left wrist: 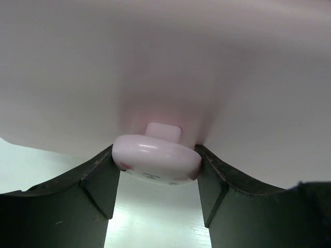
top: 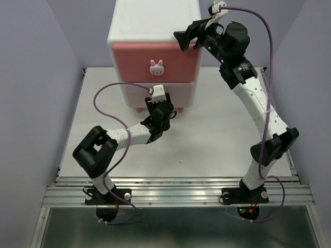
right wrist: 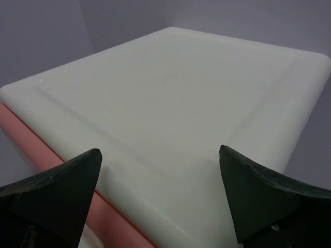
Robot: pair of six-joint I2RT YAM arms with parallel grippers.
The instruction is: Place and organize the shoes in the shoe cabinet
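left gripper (left wrist: 155,173) clamped on bunny knob (left wrist: 156,157); right gripper (right wrist: 159,155) wide open above shoe cabinet (right wrist: 170,77), apparently not touching.

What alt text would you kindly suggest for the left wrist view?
The left gripper clamps its dark fingers on both sides of a white bunny knob on a pale pink drawer front, seen very close; pale table shows below.

Wide-spread fingers (right wrist: 51,191) hang above the shoe cabinet (right wrist: 170,103), seemingly not touching.
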